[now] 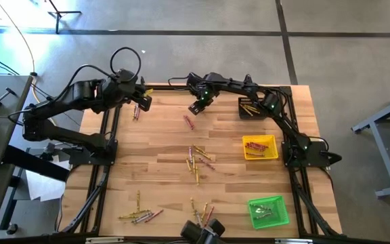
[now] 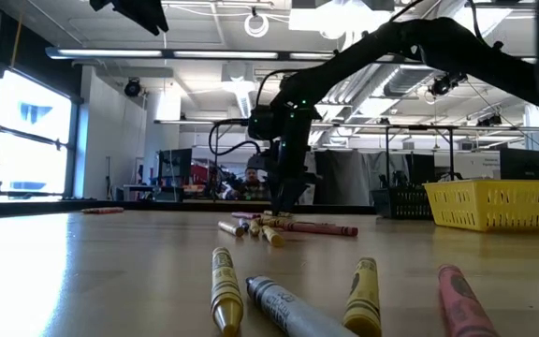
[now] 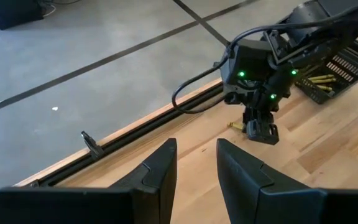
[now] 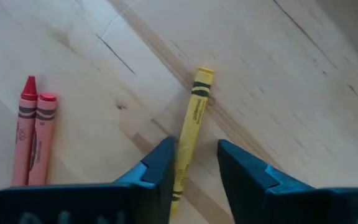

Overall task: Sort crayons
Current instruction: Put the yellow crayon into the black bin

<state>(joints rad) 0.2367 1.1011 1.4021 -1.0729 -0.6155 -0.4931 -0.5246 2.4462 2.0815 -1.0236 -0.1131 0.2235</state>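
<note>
Yellow crayon (image 4: 193, 118) lies flat on the table (image 1: 147, 169) at the far edge, one end between the fingers of the right gripper (image 4: 194, 163); jaws part open, the left finger against the crayon's side, the other finger clear of it, so no grip closed; two red crayons (image 4: 31, 127) lie side by side just beside it, touching each other; right gripper (image 1: 196, 107) sits low over the far middle of the table; left gripper (image 1: 143, 102) hangs near the far left corner, fingers (image 3: 160, 171) apart with nothing between them, a pink crayon (image 1: 136, 112) just under it; loose crayons in the table's middle (image 1: 196, 163) and along the near edge (image 1: 141, 215); black tray (image 1: 250, 107) at far right holds yellow crayons; yellow tray (image 1: 260, 147) holds red ones; green tray (image 1: 269, 211) at near right holds grey ones; in the low view four crayons (image 2: 288, 300) lie close up.
</note>
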